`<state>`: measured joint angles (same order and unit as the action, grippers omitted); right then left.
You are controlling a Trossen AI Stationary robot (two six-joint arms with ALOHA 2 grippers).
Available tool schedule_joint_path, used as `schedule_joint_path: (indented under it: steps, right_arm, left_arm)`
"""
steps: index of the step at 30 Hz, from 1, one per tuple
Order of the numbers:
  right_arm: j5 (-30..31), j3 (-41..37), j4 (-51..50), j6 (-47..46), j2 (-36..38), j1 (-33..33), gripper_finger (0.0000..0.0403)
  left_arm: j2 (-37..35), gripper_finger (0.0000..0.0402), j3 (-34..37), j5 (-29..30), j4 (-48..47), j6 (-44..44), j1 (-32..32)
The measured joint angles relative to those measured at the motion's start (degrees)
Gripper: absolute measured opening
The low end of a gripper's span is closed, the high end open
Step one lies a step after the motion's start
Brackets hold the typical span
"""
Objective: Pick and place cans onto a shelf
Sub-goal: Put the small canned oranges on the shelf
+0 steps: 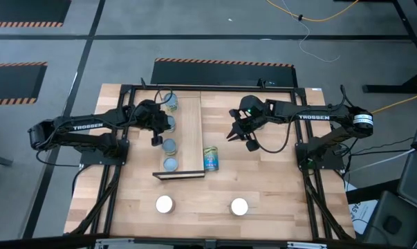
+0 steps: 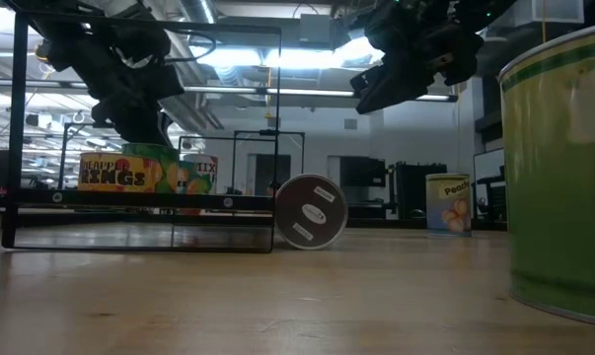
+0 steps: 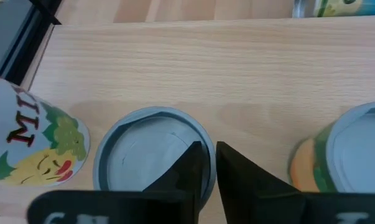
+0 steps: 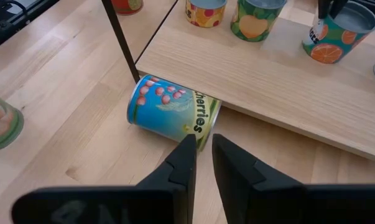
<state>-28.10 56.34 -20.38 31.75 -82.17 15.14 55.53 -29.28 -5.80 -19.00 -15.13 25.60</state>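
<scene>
The shelf (image 1: 189,135) is a light-wood plank raised a little above the table, with several grey-topped cans in a row along its left side. My left gripper (image 1: 160,130) is at the second can from the far end (image 3: 151,155), fingers a little apart astride its rim. A blue-and-yellow can (image 4: 171,112) lies on its side on the table against the shelf's right edge (image 1: 210,158). My right gripper (image 4: 204,146) hangs above and to the right of that lying can, fingers slightly apart with nothing between them. Two white-topped cans (image 1: 164,204) (image 1: 239,206) stand near the table's front. My left gripper comes at the standing can from the table's left, slanting down. One finger (image 3: 190,165) lies over the can's top inside the rim (image 3: 207,146), and the other stands outside it. A narrow gap shows between the fingertips; I cannot tell whether they touch the rim. The can stands upright on the shelf.
A dark frame (image 2: 16,128) runs around the shelf and rises over it. A peach-labelled can (image 2: 447,202) stands far back on the table. A large green can (image 2: 563,168) is close to the low camera at the right. Bare tabletop lies right of the shelf.
</scene>
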Motion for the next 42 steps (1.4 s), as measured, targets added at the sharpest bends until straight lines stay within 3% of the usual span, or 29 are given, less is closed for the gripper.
schedule_joint_path:
  steps: [16,38,42]
  right_arm:
    - [0.0,0.0,0.0,0.0,0.0,0.0,0.0058]
    - [0.2,0.0,-1.7,-2.7,0.9,0.0,0.0058]
    - [3.4,0.0,-4.7,-4.4,3.4,0.0,0.0058]
  left_arm:
    - [0.0,0.0088,0.1,0.7,0.9,1.5,0.0]
    - [0.0,0.0087,0.1,0.6,3.3,1.5,-1.7]
    - [-0.1,0.0087,0.1,0.6,3.3,1.5,-1.7]
